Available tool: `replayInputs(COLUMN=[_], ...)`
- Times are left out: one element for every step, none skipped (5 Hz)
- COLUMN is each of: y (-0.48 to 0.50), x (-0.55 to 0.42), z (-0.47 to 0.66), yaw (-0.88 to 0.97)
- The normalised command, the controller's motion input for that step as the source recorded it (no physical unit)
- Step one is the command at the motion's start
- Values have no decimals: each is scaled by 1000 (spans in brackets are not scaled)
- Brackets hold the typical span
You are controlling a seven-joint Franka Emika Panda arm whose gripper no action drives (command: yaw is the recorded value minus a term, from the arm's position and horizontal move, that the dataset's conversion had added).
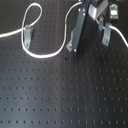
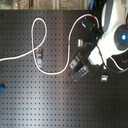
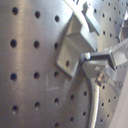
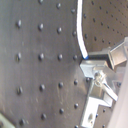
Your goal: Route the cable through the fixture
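Note:
The white cable (image 2: 50,74) comes in from the second exterior view's left, loops, dips and rises past a green band (image 2: 68,46) to a red band (image 2: 92,16). In the first exterior view the cable (image 1: 47,55) passes a metal fixture (image 1: 27,33) at the left. My gripper (image 1: 71,47) stands low over the board at the cable's stretch beyond the red band and looks shut on it. In both wrist views the cable (image 4: 80,40) runs into the fingertip (image 4: 102,57). A metal bracket fixture (image 3: 72,45) sits right beside the gripper (image 3: 90,60).
A black perforated board (image 1: 65,95) carries everything. Another bracket (image 1: 106,34) stands to the first exterior view's right of the gripper, with a cable stretch (image 1: 119,36) running off behind it. The robot's white body (image 2: 116,35) covers the second exterior view's right. A small blue object (image 2: 1,89) lies at its left edge.

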Motion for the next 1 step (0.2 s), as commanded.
replayInputs(y=[25], x=[-478], z=[-132], yaw=[383])
